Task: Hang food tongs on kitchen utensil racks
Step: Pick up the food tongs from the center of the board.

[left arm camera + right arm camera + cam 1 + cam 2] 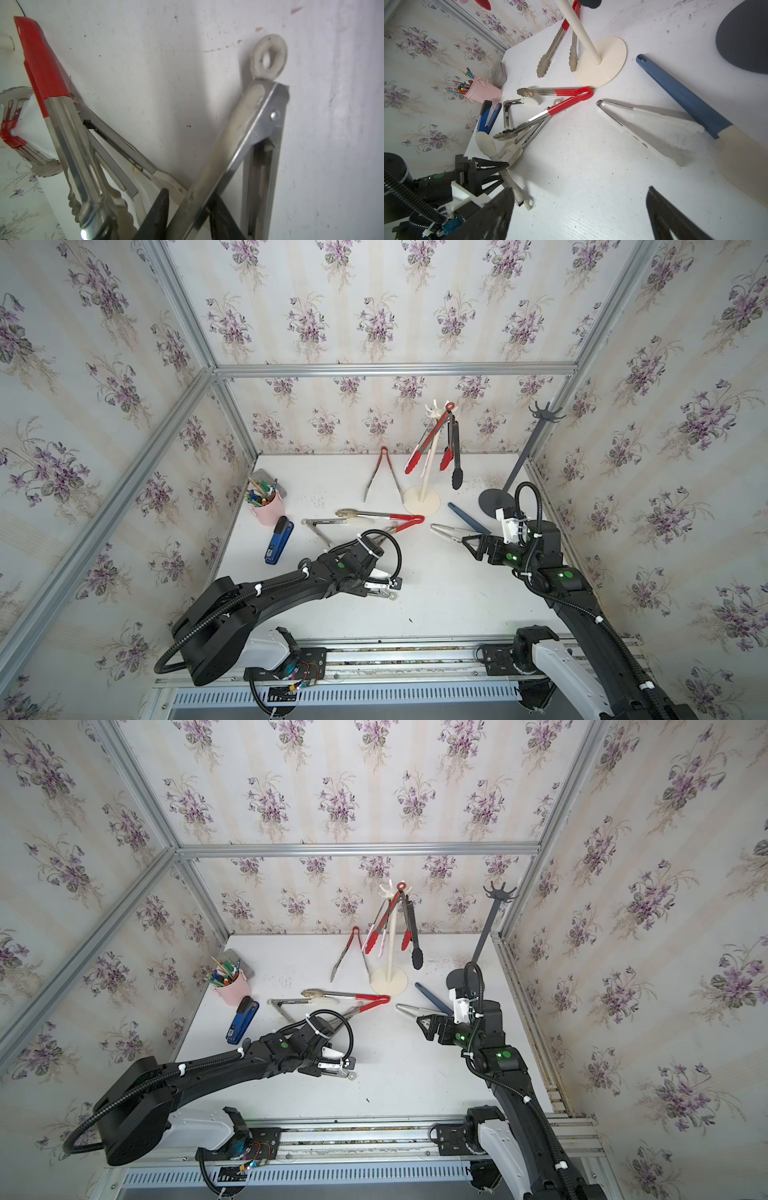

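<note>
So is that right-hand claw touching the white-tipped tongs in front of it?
Apart. The right wrist view shows bare table between the open right gripper and the white-tipped tongs.

Near the front edge the table lies open; tongs and the cream-white rack crowd the middle.

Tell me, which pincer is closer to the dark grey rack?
Right. The right pincer hovers open close by the dark grey rack, near its base; the left pincer sits far off, closing around cream tongs.
</note>
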Available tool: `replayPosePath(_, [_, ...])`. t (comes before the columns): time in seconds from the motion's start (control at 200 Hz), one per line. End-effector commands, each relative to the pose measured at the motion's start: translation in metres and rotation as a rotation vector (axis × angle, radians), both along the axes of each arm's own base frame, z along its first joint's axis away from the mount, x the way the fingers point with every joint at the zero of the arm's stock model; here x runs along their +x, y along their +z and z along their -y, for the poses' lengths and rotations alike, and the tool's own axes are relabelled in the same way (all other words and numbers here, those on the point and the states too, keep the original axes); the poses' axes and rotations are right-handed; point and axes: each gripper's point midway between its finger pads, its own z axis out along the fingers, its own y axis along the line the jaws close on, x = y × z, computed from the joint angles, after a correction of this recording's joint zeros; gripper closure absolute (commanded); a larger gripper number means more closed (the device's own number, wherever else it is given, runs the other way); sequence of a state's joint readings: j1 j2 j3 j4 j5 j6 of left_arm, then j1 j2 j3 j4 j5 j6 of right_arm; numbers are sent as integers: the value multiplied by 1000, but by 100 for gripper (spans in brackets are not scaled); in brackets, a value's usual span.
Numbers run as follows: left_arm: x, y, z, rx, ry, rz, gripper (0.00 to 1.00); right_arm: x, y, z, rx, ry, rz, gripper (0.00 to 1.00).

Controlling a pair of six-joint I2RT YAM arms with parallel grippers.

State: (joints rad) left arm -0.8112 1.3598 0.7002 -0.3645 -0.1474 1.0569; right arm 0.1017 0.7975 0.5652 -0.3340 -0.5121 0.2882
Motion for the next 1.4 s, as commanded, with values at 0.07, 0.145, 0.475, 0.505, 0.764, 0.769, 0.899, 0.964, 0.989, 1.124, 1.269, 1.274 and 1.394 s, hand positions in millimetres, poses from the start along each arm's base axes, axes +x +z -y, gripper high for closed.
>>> replayPosePath(0.07, [-2, -3, 5, -15, -26, -16, 77, 4, 5, 1, -5, -3, 30, 2])
replayPosePath(0.145, [-2, -3, 7, -21, -24, -22, 81, 4, 4, 1, -6, -4, 30, 2])
replayPosePath(0.475, [4, 29, 21, -120, 5, 3, 89, 4, 6, 3, -13, -17, 39, 2])
replayPosePath(0.505, [5, 34, 24, -137, 10, 4, 89, 4, 6, 3, -14, -16, 39, 2])
replayPosePath(0.764, [16, 81, 36, -322, 110, 25, 92, 5, 6, 4, -19, -24, 39, 2])
replayPosePath(0.769, [16, 82, 36, -325, 111, 24, 92, 5, 6, 4, -19, -24, 39, 2])
replayPosePath(0.899, [25, 111, 36, -462, 179, 10, 93, 6, 6, 5, -18, -27, 41, 2])
replayPosePath(0.964, [30, 127, 35, -537, 209, 11, 93, 6, 7, 5, -21, -32, 42, 2])
replayPosePath(0.989, [32, 133, 34, -563, 220, 13, 93, 6, 7, 6, -21, -34, 41, 2])
replayPosePath(1.124, [45, 163, 28, -700, 270, -1, 94, 7, 8, 7, -26, -44, 43, 2])
replayPosePath(1.269, [62, 195, 20, -836, 304, -15, 94, 8, 9, 9, -34, -53, 43, 2])
replayPosePath(1.274, [63, 197, 20, -841, 305, -17, 94, 8, 9, 9, -34, -52, 43, 2])
replayPosePath(1.394, [78, 219, 18, -918, 311, 9, 94, 9, 11, 10, -39, -59, 44, 2])
